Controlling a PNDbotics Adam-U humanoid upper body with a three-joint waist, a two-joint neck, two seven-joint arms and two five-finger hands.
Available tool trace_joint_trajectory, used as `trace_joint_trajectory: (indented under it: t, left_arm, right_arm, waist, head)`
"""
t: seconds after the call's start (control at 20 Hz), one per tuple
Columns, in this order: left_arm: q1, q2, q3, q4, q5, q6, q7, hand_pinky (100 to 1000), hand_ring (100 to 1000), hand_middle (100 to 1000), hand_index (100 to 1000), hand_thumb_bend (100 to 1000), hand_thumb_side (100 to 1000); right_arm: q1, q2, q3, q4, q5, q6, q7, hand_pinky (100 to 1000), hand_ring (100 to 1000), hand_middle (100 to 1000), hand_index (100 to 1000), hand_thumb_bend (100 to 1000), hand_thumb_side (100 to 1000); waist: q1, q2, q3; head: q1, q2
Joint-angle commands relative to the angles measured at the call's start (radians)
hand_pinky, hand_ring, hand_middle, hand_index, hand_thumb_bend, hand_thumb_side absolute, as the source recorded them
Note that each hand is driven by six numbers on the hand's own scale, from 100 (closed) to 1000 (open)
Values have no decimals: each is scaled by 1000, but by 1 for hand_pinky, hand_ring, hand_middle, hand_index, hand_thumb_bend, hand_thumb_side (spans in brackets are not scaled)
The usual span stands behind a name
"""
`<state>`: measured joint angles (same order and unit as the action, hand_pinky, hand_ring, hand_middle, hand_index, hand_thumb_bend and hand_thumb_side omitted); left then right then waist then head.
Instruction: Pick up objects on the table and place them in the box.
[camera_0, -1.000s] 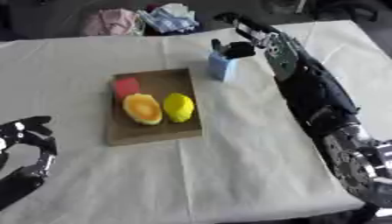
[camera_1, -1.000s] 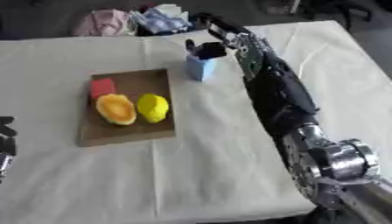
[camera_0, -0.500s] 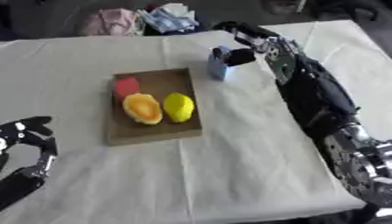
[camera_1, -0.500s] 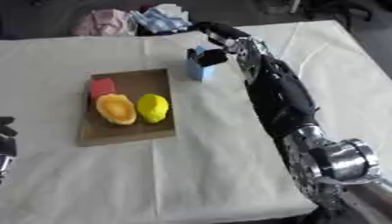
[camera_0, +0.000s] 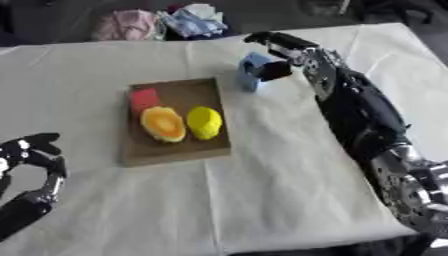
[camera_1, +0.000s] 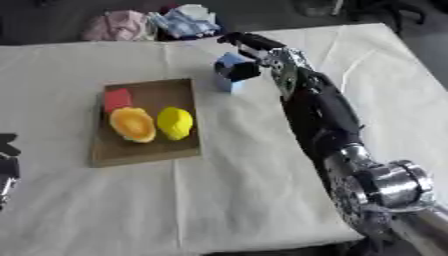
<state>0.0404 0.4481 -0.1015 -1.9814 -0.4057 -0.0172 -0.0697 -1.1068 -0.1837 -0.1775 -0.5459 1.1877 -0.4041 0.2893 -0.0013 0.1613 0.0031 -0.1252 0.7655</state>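
The right hand (camera_0: 284, 50) reaches in at the upper centre of the frame, its arm running down to the lower right corner. Its fingers (camera_0: 267, 40) arch over the top of a small blue block (camera_0: 253, 71) while the thumb (camera_0: 275, 71) lies against the block's right side, but the hand is open and not yet closed on the block; whether the block rests on the white tablecloth (camera_0: 289, 175) or is raised just above it cannot be told. The block sits just beyond the upper right corner of the flat brown box (camera_0: 179, 145), which lies left of centre. In the box a red cube (camera_0: 143, 99) sits at the upper left, with an orange rounded fruit (camera_0: 164, 123) below it and a yellow lemon-like fruit (camera_0: 204, 122) just beside that on the right. The left hand (camera_0: 35, 155) rests idle at the lower left corner, fingers relaxed and apart, holding nothing. At the top edge, beyond the cloth, lie a pink bundle (camera_0: 125, 25) and a blue-and-white bundle (camera_0: 192, 20).
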Motion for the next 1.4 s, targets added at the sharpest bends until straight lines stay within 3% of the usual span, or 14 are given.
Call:
trace_joint_trajectory:
  t: [0.05, 0.85, 1.05, 1.25, 1.4]
  left_arm:
    - [-9, 10, 0, -19, 2, -1, -4, 668, 563, 608, 839, 100, 559]
    - [-9, 6, 1, -19, 1, -2, -5, 669, 565, 608, 839, 100, 559]
    - [-9, 6, 1, -19, 1, -2, -5, 670, 565, 608, 839, 100, 559]
    - [-9, 6, 0, -19, 1, -2, -6, 670, 564, 608, 839, 100, 559]
    - [-9, 5, 0, -19, 1, -2, -6, 670, 564, 608, 839, 100, 559]
  right_arm:
    - [-14, -13, 2, -1, 14, 6, 0, 1000, 1000, 1000, 1000, 100, 633]
    - [2, -17, 4, 30, 41, 29, -22, 1000, 1000, 991, 1000, 100, 627]
    - [4, -18, 4, 33, 46, 38, -32, 989, 945, 960, 1000, 100, 506]
    - [7, -17, 5, 35, 57, 42, -41, 911, 875, 918, 998, 100, 242]
    - [9, -16, 5, 32, 65, 42, -51, 826, 763, 848, 969, 100, 224]
  waist:
    - [18, -9, 3]
    - [22, -5, 3]
    - [22, -5, 4]
    - [22, -5, 4]
    - [22, -4, 5]
  head:
    - [-1, 4]
    - [0, 4]
    - [0, 4]
    - [0, 4]
    - [0, 4]
